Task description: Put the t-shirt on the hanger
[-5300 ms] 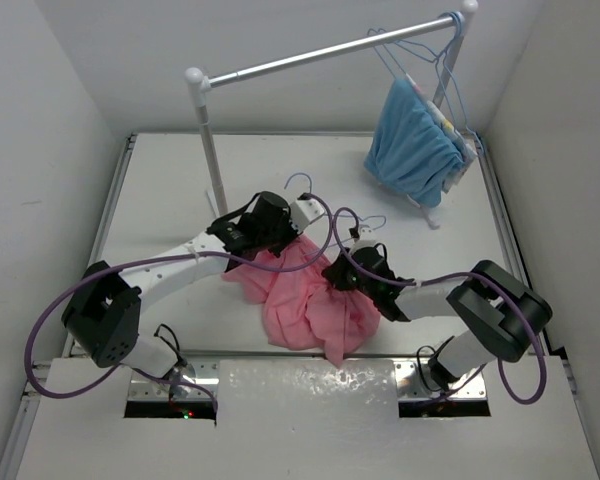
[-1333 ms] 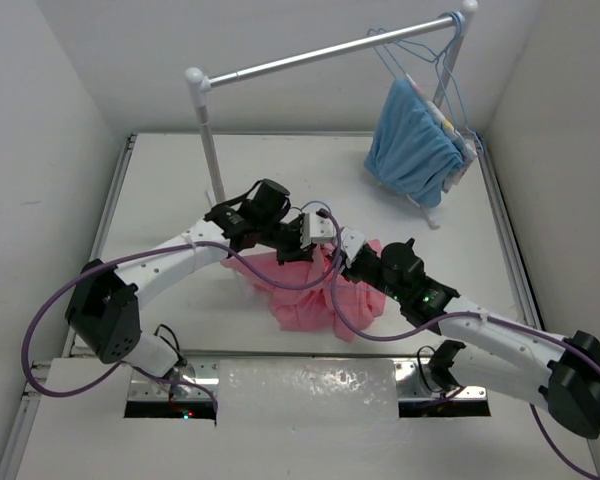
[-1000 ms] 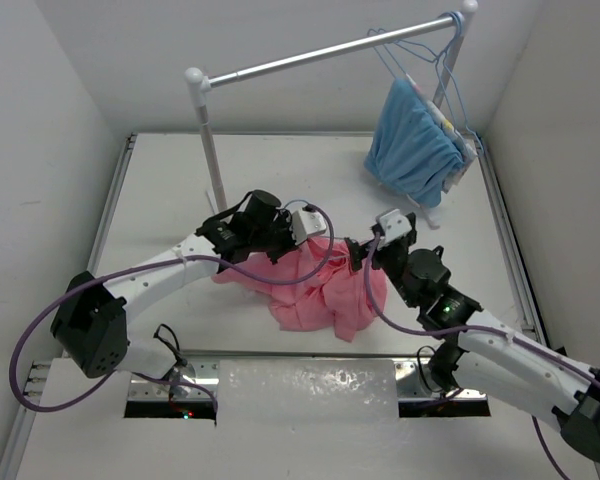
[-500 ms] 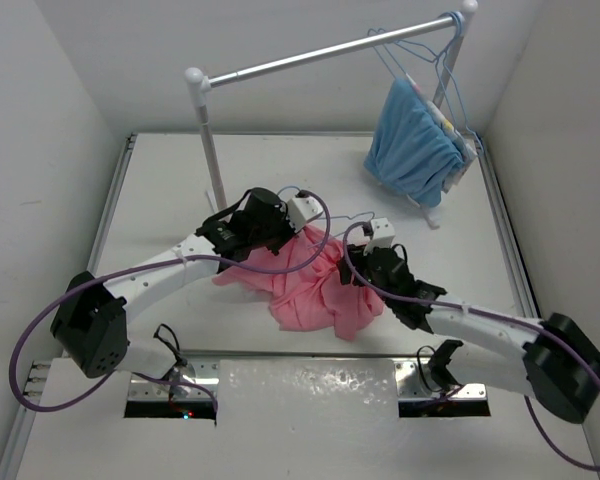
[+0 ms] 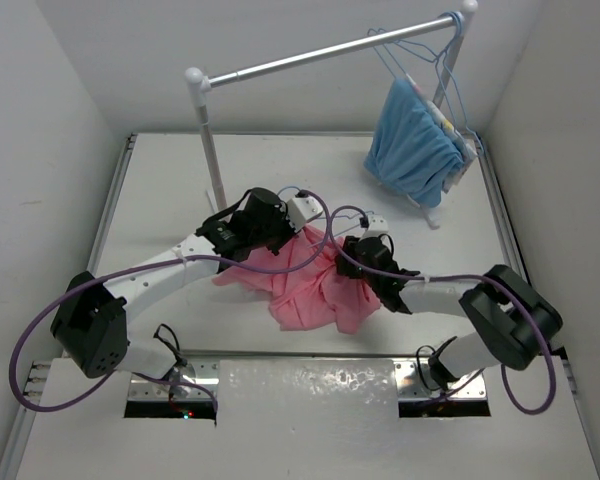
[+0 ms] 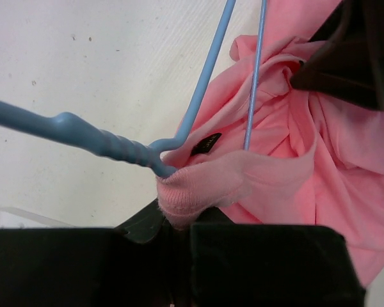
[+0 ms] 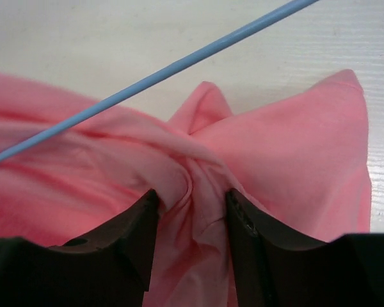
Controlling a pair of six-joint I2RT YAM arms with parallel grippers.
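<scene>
1. Top external view: the t-shirt (image 5: 315, 290) lies crumpled on the white table (image 5: 170, 180) between the two arms, near the post of the rail (image 5: 320, 55).
2. The left gripper (image 5: 292, 235) sits at the shirt's upper left edge, and the right gripper (image 5: 360, 258) at its upper right edge.
3. Left wrist view: the left gripper (image 6: 179, 224) has its jaws together, clamped on the shirt's ribbed collar. The hanger (image 6: 205, 77) touches that collar with its twisted neck, and one thin wire runs across the pink folds.
4. Right wrist view: the right gripper (image 7: 192, 224) is closing on a bunched fold of the shirt from both sides. The hanger's wire crosses diagonally just beyond the fold, over cloth on the left and bare table on the right.
5. A light-blue garment (image 5: 410, 145) hangs at the rail's right end, well apart from the shirt.
</scene>
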